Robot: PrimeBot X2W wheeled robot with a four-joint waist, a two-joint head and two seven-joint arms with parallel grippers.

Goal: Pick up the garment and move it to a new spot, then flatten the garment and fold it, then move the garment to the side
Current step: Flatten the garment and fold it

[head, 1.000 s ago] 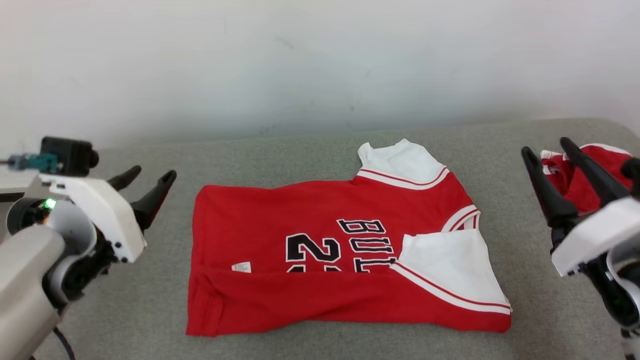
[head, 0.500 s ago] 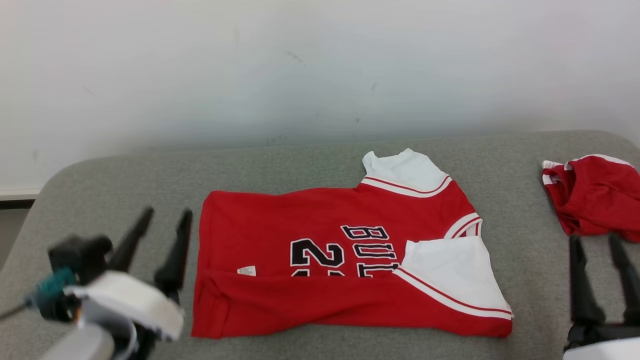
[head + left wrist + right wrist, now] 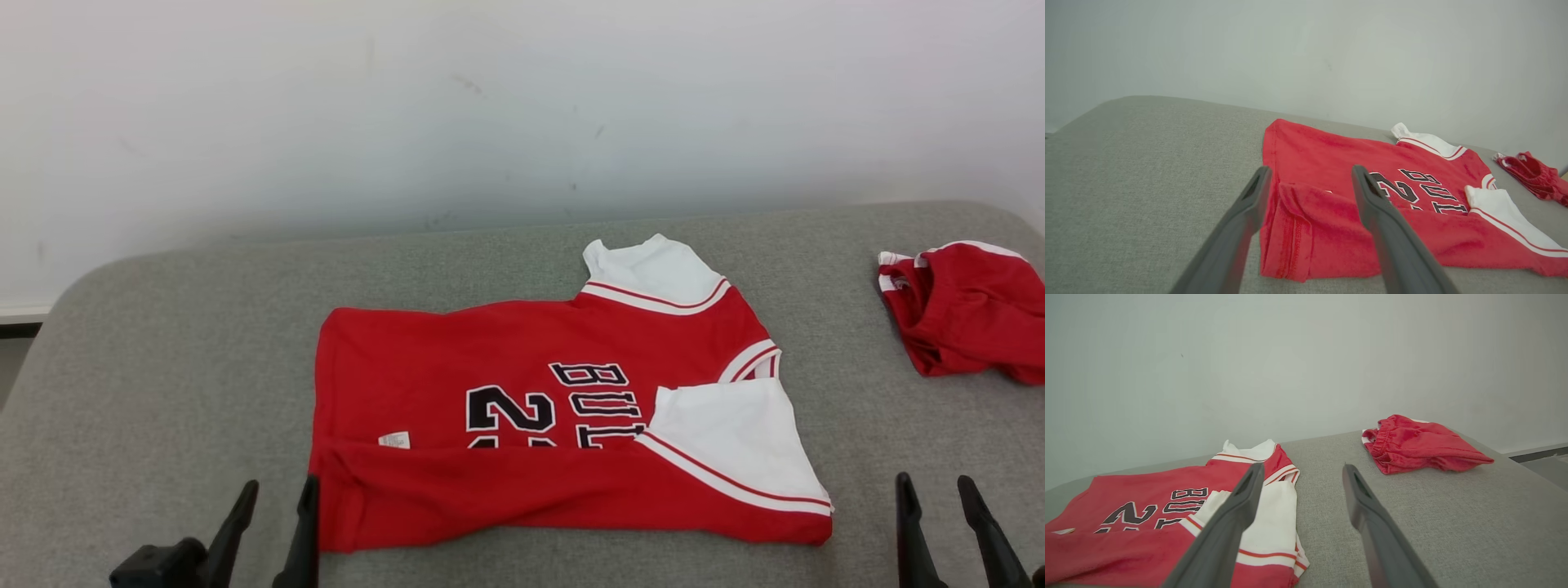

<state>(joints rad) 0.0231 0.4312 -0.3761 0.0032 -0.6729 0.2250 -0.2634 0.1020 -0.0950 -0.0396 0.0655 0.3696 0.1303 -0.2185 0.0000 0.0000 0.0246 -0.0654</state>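
Left gripper and right gripper, jaws parted and empty, sink toward the half-folded jersey's near corners, seemingly lining up another fold.

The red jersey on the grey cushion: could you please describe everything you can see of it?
The red jersey looks soft, with white red-striped sleeves and black white-edged print. It lies flat on the grey cushion, neck towards the robot's right, its near long edge folded over part of the print; a small white label shows. The open left hand sits by its near left corner; contact is unclear.
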